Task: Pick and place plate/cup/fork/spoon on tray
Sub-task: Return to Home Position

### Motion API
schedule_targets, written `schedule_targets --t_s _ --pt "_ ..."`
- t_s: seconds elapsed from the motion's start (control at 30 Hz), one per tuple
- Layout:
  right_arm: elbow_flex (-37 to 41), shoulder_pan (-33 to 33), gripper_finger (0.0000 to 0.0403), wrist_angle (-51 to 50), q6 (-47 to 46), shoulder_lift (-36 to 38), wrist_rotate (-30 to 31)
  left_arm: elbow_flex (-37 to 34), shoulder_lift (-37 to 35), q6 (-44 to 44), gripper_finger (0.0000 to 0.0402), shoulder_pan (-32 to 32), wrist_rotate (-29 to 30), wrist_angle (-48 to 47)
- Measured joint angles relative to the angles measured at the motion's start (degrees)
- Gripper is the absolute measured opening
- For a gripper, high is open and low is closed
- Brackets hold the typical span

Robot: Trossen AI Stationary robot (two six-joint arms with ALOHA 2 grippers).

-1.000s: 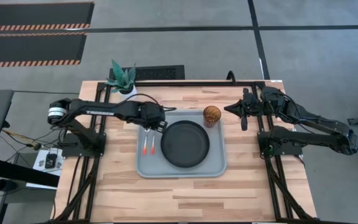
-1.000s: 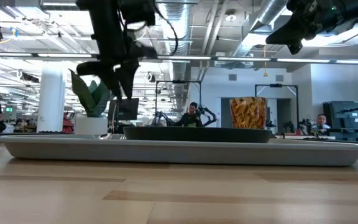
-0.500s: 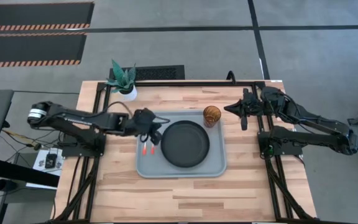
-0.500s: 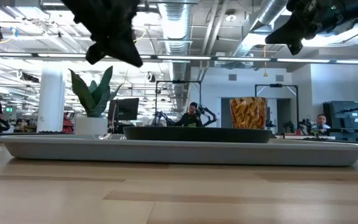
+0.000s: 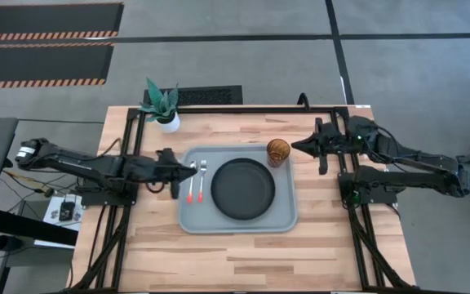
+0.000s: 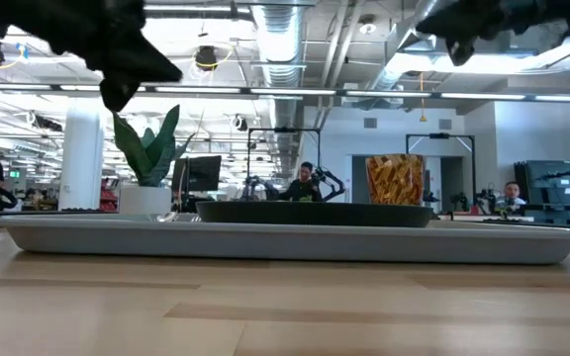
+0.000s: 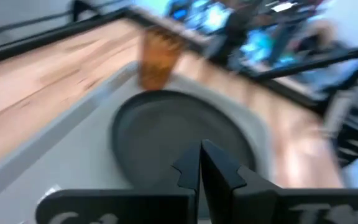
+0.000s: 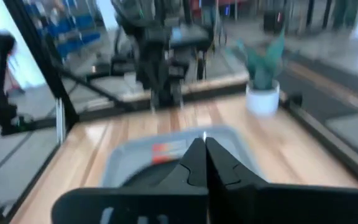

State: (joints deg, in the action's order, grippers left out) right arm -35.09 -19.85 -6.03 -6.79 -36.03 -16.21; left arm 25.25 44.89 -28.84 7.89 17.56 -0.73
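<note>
The pale grey-blue tray [image 5: 280, 220] lies mid-table. On it rest the black plate [image 5: 243, 188], the amber cup [image 5: 278, 151] upright at its far right corner, and two utensils with red-orange handles [image 5: 195, 193] side by side at its left. The right one is the fork and the left the spoon. My left gripper [image 5: 192, 170] is shut and empty, raised above the tray's left edge and pointing level at the plate [image 7: 166, 130]. My right gripper [image 5: 294, 146] is shut and empty, high up just right of the cup.
A white pot with a green plant [image 5: 163, 106] stands at the table's far left. Bare wooden tabletop [image 5: 251, 257] lies near the front edge. Black frame rails [image 5: 357, 237] run along both sides. People show in the room beyond the table [image 6: 310, 183].
My left gripper has drawn back from above the utensils toward the table's left edge and risen, tipping from pointing down to nearly level. The utensils stay on the tray. My right gripper has risen a little.
</note>
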Motion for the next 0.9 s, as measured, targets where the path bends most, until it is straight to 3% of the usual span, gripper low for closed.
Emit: schedule_targets --t_s 0.13,0.23,0.4,0.57,0.77,0.9 --pt "0.0 4.6 0.0003 5.6 -0.9 0.0 6.5 -6.2 -9.5 5.2 0.0 -0.5 -6.3 3.4" --pt "0.0 8.3 0.0003 7.4 -0.8 0.0 11.9 -8.7 -16.1 8.5 0.0 -0.5 -7.1 3.2" --pt "0.7 11.8 0.0003 8.6 1.9 0.2 13.8 -9.4 -24.0 9.1 0.0 -0.5 -1.3 -3.0" --pt "8.1 13.3 0.0002 16.4 -0.6 2.8 11.6 -9.4 -28.3 8.7 0.0 -0.6 5.6 -11.0" --pt "16.1 16.4 0.0002 21.9 1.1 6.9 13.5 -10.1 -30.9 15.1 0.0 -0.5 -2.1 -9.8" --pt "19.9 17.3 0.0002 22.2 2.1 9.0 18.7 -15.8 -35.0 17.0 0.0 -0.6 -5.2 -4.2"
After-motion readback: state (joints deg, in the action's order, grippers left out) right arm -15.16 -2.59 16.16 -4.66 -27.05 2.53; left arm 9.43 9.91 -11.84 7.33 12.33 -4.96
